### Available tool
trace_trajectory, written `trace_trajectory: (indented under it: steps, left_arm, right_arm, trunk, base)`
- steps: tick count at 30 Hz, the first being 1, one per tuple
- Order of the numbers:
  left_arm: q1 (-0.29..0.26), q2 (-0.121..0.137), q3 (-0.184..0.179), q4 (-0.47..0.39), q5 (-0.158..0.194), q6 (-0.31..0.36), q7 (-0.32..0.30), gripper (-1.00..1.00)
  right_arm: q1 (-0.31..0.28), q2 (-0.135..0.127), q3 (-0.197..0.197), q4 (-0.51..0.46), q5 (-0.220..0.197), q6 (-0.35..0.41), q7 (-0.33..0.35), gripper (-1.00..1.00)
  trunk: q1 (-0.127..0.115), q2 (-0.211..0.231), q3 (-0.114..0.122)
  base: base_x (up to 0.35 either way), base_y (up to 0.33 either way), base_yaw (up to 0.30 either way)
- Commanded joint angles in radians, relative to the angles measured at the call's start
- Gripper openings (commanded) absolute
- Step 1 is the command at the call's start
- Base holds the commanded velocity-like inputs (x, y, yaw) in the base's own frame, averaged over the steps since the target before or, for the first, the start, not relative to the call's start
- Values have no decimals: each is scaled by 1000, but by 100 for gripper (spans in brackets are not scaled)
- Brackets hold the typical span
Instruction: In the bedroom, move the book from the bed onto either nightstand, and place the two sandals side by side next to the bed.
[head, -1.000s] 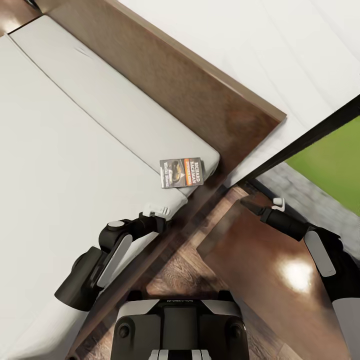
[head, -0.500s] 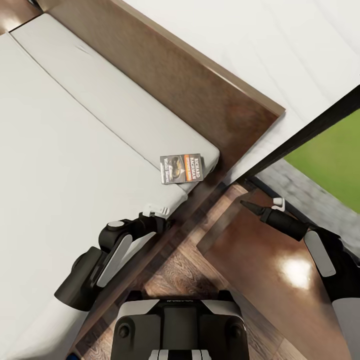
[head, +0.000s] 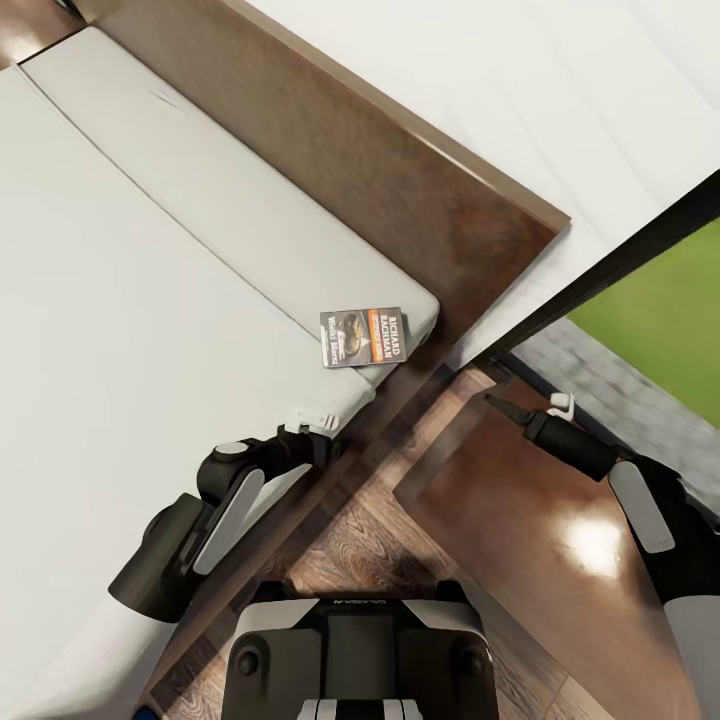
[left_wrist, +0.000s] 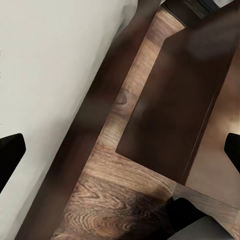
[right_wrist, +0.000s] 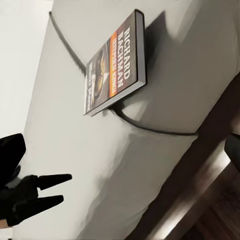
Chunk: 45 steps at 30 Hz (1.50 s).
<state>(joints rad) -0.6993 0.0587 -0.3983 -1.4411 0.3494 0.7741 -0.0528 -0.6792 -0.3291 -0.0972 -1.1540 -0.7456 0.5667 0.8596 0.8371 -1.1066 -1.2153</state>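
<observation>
Book (head: 363, 338): flat on the grey mattress (head: 120, 330), at the bed's corner near the headboard (head: 400, 200).
Nightstand (head: 540, 560): beside the bed, glossy top bare.
Left gripper (head: 308, 420): spread apart, empty, over the mattress edge.
Right gripper (head: 500, 405): over the nightstand; spread apart, empty.

Orange-banded dark book (head: 363, 338), grey mattress (head: 120, 330)

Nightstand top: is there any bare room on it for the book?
The nightstand top looks bare and glossy from the bed side outward; only the right gripper hangs over its far corner. The book lies on the mattress corner nearby.
</observation>
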Motion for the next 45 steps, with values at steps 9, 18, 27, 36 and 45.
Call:
trace_trajectory:
  steps: [9,18,27,36,45]
  left_arm:
    - [-1,2,-1,-1,-4,4,-4,100]
    - [0,1,-1,-1,-4,4,-4,100]
    - [-1,1,-1,-1,-4,4,-4,100]
    - [-1,2,-1,-1,-4,4,-4,100]
    - [0,3,-1,-1,-4,4,-4,100]
  right_arm:
    - [0,-1,-1,0,-13,3,4,100]
    - [0,-1,-21,-4,-15,4,7,100]
    - [0,-1,-84,-5,-17,10,10,100]
    - [0,-1,-88,-4,-17,10,10,100]
    - [0,-1,-103,-4,-18,11,10,100]
  trunk:
    - [0,0,0]
    - [0,0,-2]
    - [0,0,-7]
    - [0,0,-9]
    - [0,0,-11]
  base:
    - [0,0,0]
    - [0,0,105]
    - [0,0,154]
    - [0,0,39]
    - [0,0,45]
